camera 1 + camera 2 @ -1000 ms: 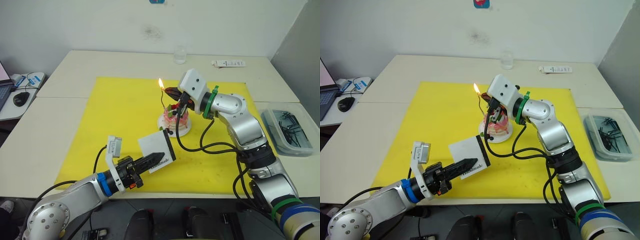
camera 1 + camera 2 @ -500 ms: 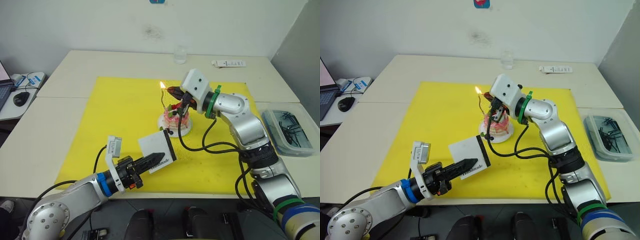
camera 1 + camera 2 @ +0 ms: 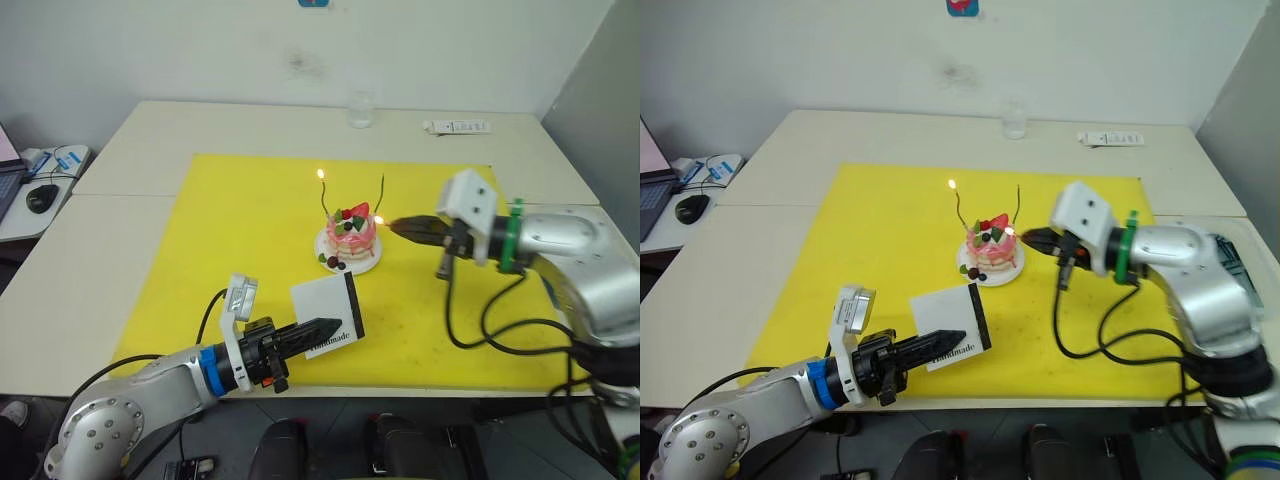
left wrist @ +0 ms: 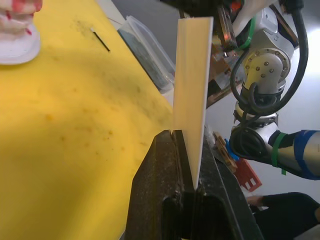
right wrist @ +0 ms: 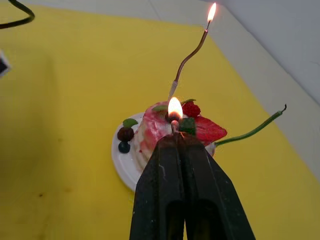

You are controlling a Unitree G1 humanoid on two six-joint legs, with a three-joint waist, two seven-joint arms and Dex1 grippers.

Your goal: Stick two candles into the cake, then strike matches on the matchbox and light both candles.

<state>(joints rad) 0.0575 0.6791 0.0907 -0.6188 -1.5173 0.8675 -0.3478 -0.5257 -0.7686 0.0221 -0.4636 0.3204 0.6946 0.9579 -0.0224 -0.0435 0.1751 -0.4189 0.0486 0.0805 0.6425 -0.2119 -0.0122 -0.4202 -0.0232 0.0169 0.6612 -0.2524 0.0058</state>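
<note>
A pale desk (image 3: 150,140) is carrying a large yellow mat (image 3: 250,230), and the task's things are sitting on or over that mat. At the desk's right edge a clear plastic tub (image 3: 1230,262) is lying partly behind the right arm — what it holds cannot be made out. Near the back edge a clear glass (image 3: 360,108) is standing, and a white strip-shaped object (image 3: 457,127) is lying to its right, its print too small to read.

The matchbox (image 3: 327,311) is being held up off the mat near the front edge, well in front of the cake. It is flat and white, with a black strip along its right edge and the word "Handmade" on its face. The left pincer (image 3: 322,328) is pinching its lower edge between closed fingers.

The cake (image 3: 350,232) is sitting on its white plate (image 3: 328,246) at the mat's middle, pink and white, with a strawberry, dark berries and green bits on top. Two candles are standing in it: the left candle (image 3: 325,195) is burning at its tip, while the right candle (image 3: 381,190) is showing no flame.

The right pincer (image 3: 397,226) is hovering just right of the cake, clamped shut on a match (image 5: 174,122) — a stub with a flame at its end, close to the cake's top.
</note>
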